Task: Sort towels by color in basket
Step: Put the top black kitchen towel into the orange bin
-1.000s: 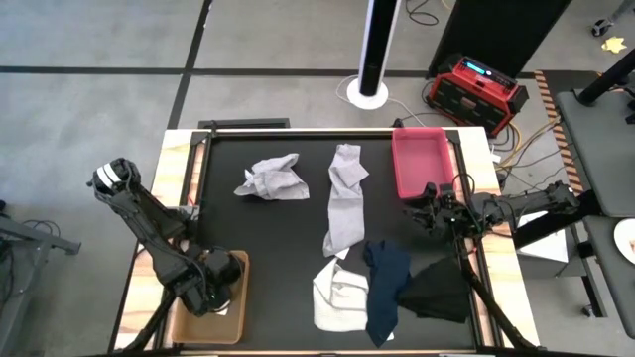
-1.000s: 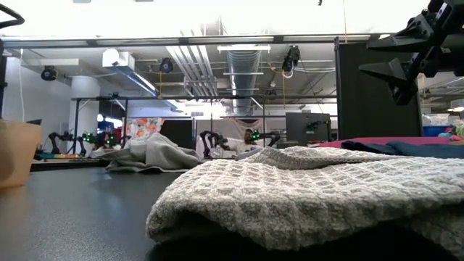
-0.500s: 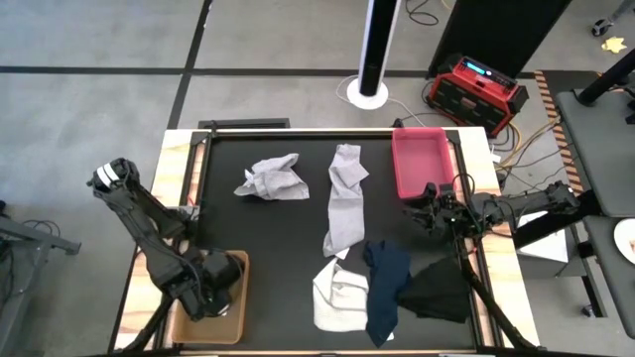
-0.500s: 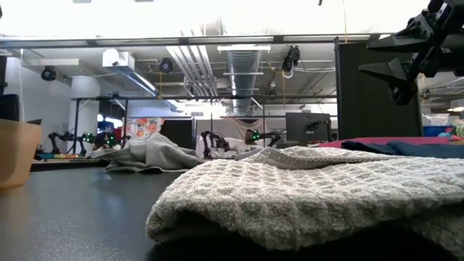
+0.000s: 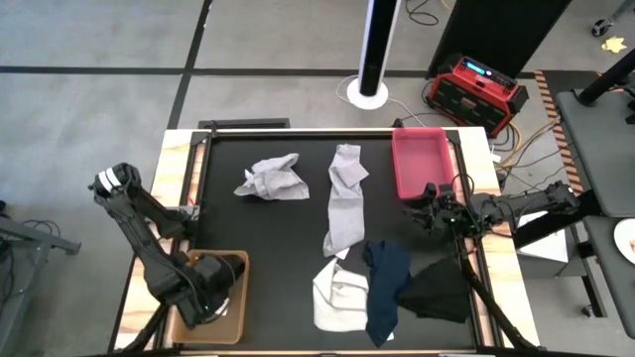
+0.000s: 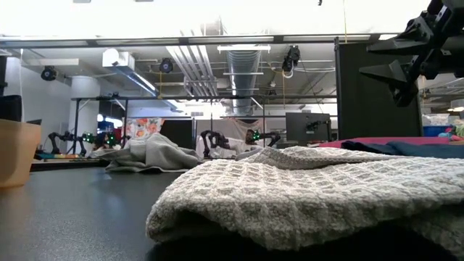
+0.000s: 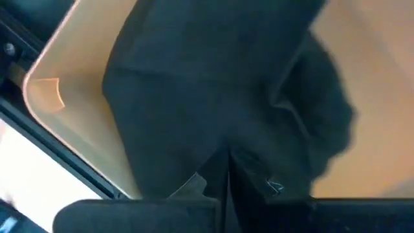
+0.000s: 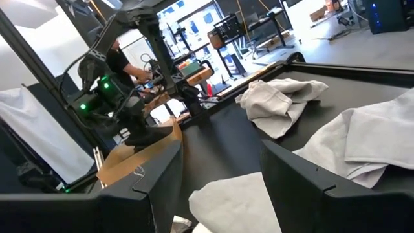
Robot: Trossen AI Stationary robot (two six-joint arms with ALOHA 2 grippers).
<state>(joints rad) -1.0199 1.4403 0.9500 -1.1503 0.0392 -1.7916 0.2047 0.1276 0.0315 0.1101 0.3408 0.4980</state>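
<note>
My left gripper points down over the tan basket at the table's near left, fingers shut. A black towel lies in that basket under it. On the table lie a crumpled light grey towel, a long grey one, a whitish one, a navy one and another black one. My right gripper waits open and level at the right edge, touching nothing. My left gripper stands shut, pointing down, right over the black towel in the tan basket. Its own fingers hide the fingertips' place on the cloth, so I cannot tell whether they touch or hold it.
A pink basket stands at the far right of the table, just beyond my right gripper. The whitish towel fills the foreground of the low view. The tan basket's wall shows at that view's left edge.
My left gripper has risen a little above the tan basket and drifted slightly toward the table's near edge, still shut and pointing down. The towels on the table have not moved.
</note>
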